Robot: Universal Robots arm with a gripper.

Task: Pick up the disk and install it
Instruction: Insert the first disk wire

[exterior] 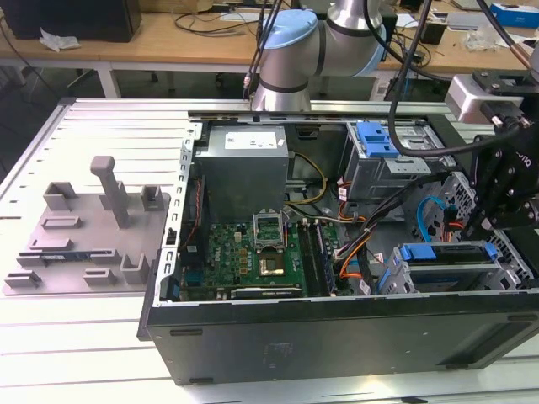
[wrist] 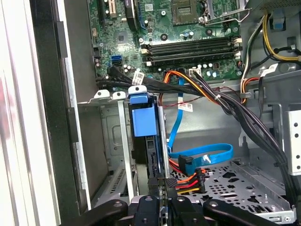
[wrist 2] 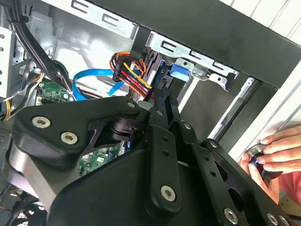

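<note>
The arm (exterior: pixel 290 50) rises behind the open computer case (exterior: pixel 337 337) and bends over it, so its wrist hangs above the case's drive-cage end. From there the gripper (wrist: pixel 159 186) reaches into the case, in line with the disk (exterior: pixel 446 252). The disk sits on edge in the drive cage (exterior: pixel 515 252) at that end of the case, blue rail frame uppermost and apart from the motherboard (exterior: pixel 253 244). In the first wrist view the jaws meet the disk's near edge beside a bundle of coloured cables (wrist: pixel 188 181); I cannot tell whether they grip it. Outside the case wall, a person's hand (wrist 2: pixel 282 150) rests on a small round knob (wrist 2: pixel 256 157). A grey fixture plate (exterior: pixel 84 227) lies on the worktop (exterior: pixel 101 353) beside the case.
</note>
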